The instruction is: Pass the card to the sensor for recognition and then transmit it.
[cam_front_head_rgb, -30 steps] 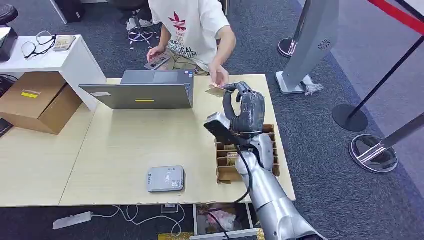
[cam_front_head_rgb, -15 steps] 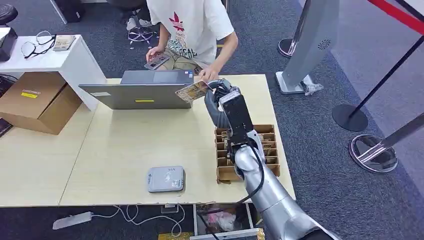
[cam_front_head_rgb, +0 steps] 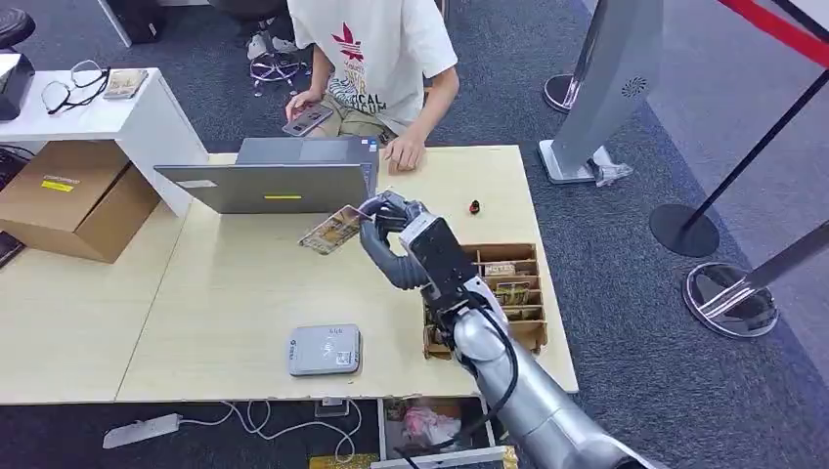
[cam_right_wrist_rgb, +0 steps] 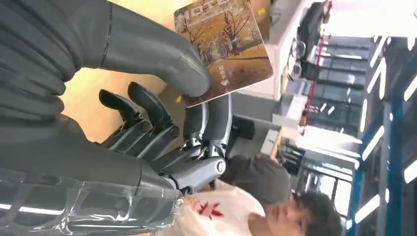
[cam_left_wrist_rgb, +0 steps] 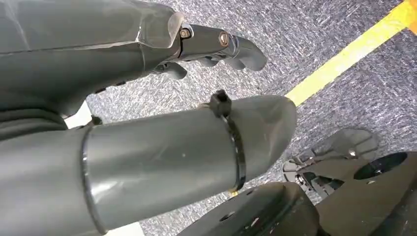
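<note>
Even, bright indoor light; soft shadows; ceiling lights glare in right wrist view.

My right arm (cam_front_head_rgb: 533, 391) is silver and smooth, with rounded segments, and a thin black cable (cam_front_head_rgb: 506, 344) runs in a loop along it. At the wrist sits a dark box-shaped block (cam_front_head_rgb: 435, 252). My right robot hand (cam_front_head_rgb: 389, 234) is dark grey; its fingers (cam_right_wrist_rgb: 147, 118) are almost black, with small round metal pins, and the thumb (cam_right_wrist_rgb: 152, 51) is thick and grey. My left robot hand (cam_left_wrist_rgb: 162, 98) has a grey thumb with a black cable tie (cam_left_wrist_rgb: 227, 129) around it, and clear film (cam_left_wrist_rgb: 93, 22) covers its back.
</note>
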Robot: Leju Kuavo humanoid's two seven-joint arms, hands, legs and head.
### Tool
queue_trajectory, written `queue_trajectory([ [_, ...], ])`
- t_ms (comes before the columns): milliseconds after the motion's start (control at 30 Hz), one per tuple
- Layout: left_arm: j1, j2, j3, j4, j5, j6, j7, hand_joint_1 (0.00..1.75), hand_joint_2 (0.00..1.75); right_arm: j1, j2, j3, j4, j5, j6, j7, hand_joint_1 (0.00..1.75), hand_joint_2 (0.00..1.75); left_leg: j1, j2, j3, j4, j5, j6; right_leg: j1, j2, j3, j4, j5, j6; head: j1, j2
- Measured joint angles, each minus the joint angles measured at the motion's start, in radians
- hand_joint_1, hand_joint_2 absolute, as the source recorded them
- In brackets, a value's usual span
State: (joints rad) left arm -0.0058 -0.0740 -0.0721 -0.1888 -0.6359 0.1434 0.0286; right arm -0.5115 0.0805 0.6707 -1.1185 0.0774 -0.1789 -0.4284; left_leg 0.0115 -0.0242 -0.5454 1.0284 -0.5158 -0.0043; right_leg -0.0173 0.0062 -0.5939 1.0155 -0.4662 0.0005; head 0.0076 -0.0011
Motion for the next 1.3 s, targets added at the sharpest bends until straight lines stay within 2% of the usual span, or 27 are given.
queue_trajectory([
  [233, 0.000, 0.000, 0.001, 0.000, -0.001, 0.000, -0.005, 0.00, 0.00, 0.008, -0.006, 0.047, 0.054, -0.027, 0.046, 0.019, 1.75, 1.75, 0.000, 0.000, 0.000, 0.000, 0.000, 0.000, 0.000, 0.000, 0.000, 0.000, 0.000, 0.000, 0.000, 0.000],
  [533, 0.002, 0.000, 0.002, 0.000, -0.001, 0.001, -0.008, 0.00, 0.00, -0.028, 0.009, 0.100, 0.213, -0.065, 0.123, 0.038, 1.75, 1.75, 0.000, 0.000, 0.000, 0.000, 0.000, 0.000, 0.000, 0.000, 0.000, 0.000, 0.000, 0.000, 0.000, 0.000],
  [1033, 0.004, 0.000, 0.002, 0.000, -0.009, -0.002, -0.010, 0.00, 0.00, -0.114, 0.052, 0.178, 0.469, -0.075, 0.170, 0.065, 1.75, 1.75, 0.000, -0.001, -0.001, 0.000, 0.000, 0.000, 0.000, 0.000, 0.000, 0.000, 0.000, 0.000, 0.000, 0.000],
  [1300, 0.004, 0.001, 0.002, 0.000, -0.017, -0.005, -0.012, 0.00, 0.00, -0.140, 0.058, 0.201, 0.549, -0.077, 0.179, 0.096, 1.75, 1.75, 0.000, -0.001, -0.001, 0.000, 0.000, 0.000, 0.000, 0.000, 0.000, 0.000, 0.000, 0.000, 0.000, 0.000],
])
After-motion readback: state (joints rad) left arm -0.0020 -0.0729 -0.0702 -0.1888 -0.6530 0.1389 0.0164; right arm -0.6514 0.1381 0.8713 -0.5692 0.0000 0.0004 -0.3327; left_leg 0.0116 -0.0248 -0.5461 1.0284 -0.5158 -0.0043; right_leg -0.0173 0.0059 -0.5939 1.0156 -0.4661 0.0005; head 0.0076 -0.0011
